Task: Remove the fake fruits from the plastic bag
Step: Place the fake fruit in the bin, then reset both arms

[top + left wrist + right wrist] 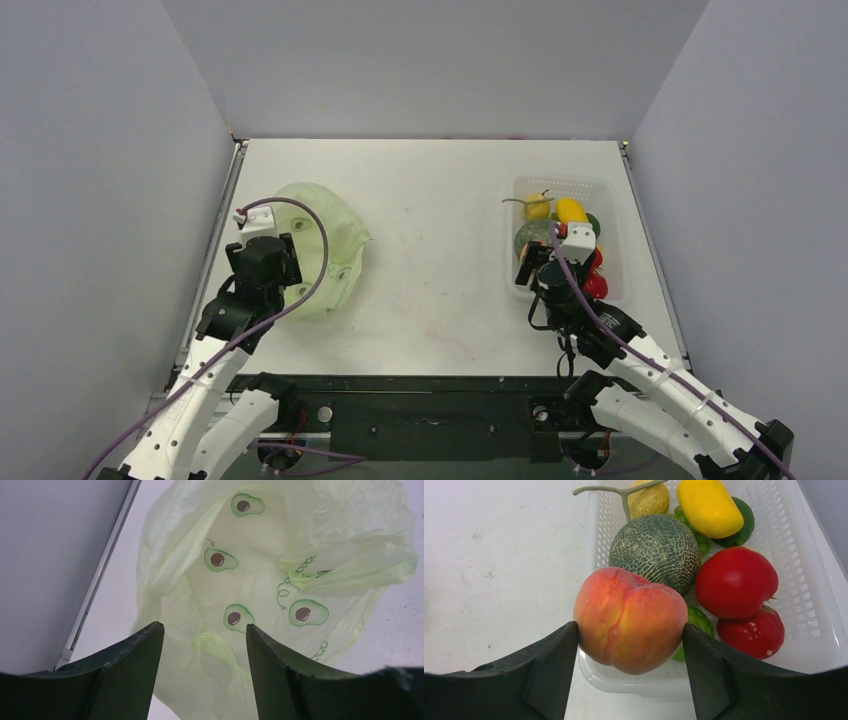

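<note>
The pale green plastic bag [335, 240] with avocado prints lies crumpled at the table's left; no fruit shows through it. My left gripper [288, 268] hovers over its near edge, open, with nothing between the fingers. My right gripper [530, 262] is shut on a fake orange-red peach [630, 617], held over the near left corner of the white mesh basket [611, 677]. In the basket lie two red fruits [735, 580], a yellow one [708, 507] and green ones [744, 522].
The basket [612, 190] at the right also holds a large mottled green melon [655, 550] and a small yellow pear with a long stem [649, 500]. Grey walls close in the table on the left, back and right.
</note>
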{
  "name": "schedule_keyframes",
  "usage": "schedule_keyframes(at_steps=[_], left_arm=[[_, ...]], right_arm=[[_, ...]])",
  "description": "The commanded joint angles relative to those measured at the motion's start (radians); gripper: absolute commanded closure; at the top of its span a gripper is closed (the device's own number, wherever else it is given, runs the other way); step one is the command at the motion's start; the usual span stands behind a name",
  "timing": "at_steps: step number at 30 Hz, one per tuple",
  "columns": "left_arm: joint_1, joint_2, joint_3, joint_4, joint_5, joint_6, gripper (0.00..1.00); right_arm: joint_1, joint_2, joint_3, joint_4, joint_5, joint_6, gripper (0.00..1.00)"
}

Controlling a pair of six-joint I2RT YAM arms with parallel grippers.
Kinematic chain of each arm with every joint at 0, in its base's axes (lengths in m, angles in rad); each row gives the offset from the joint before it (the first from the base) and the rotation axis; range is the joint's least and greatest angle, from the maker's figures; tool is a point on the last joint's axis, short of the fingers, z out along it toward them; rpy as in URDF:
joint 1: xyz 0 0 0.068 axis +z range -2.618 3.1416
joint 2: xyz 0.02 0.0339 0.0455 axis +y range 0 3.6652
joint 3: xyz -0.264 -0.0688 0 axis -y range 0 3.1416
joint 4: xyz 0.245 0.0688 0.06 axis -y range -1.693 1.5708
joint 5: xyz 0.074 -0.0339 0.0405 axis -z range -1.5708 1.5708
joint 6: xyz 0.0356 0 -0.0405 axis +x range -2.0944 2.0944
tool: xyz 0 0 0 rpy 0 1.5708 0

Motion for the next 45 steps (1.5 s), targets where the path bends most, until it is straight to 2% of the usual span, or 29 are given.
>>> schedule_keyframes(at_steps=[1, 8, 11, 16, 26, 28, 32, 34, 38, 45], left_arm=[[0.006, -0.042, 0.006, 0.038, -0.007, 0.01, 0.4], [0.006, -0.222, -0.028, 0.113, 0.082, 0.06, 0.4], [0.006, -0.296, -0.045, 0.138, 0.124, 0.088, 0.41], [0.005, -0.358, -0.057, 0.156, 0.146, 0.108, 0.42], [0.005, -0.329, -0.045, 0.157, 0.193, 0.12, 0.47], [0.003, -0.332, -0.044, 0.154, 0.192, 0.121, 0.47], [0.003, -0.352, -0.048, 0.152, 0.188, 0.121, 0.47], [0.003, -0.356, -0.052, 0.162, 0.19, 0.124, 0.47], [0.004, -0.347, -0.05, 0.164, 0.2, 0.126, 0.47], [0.003, -0.373, -0.049, 0.161, 0.236, 0.121, 0.46]], right_arm=[[-0.043, 0.01, 0.046, -0.075, -0.073, 0.043, 1.0], [-0.155, 0.077, 0.051, -0.076, -0.177, 0.051, 1.0], [-0.2, 0.127, 0.066, -0.082, -0.268, 0.056, 0.98], [-0.265, 0.179, 0.072, -0.095, -0.403, 0.059, 0.86], [-0.318, 0.346, 0.088, -0.05, -0.462, 0.019, 0.62], [-0.32, 0.367, 0.093, -0.048, -0.478, 0.015, 0.54], [-0.32, 0.355, 0.093, -0.049, -0.491, 0.004, 0.29], [-0.319, 0.332, 0.098, -0.057, -0.489, -0.006, 0.22], [-0.319, 0.281, 0.132, -0.095, -0.462, -0.028, 0.17], [-0.318, 0.143, 0.193, -0.148, -0.456, -0.067, 0.16]])
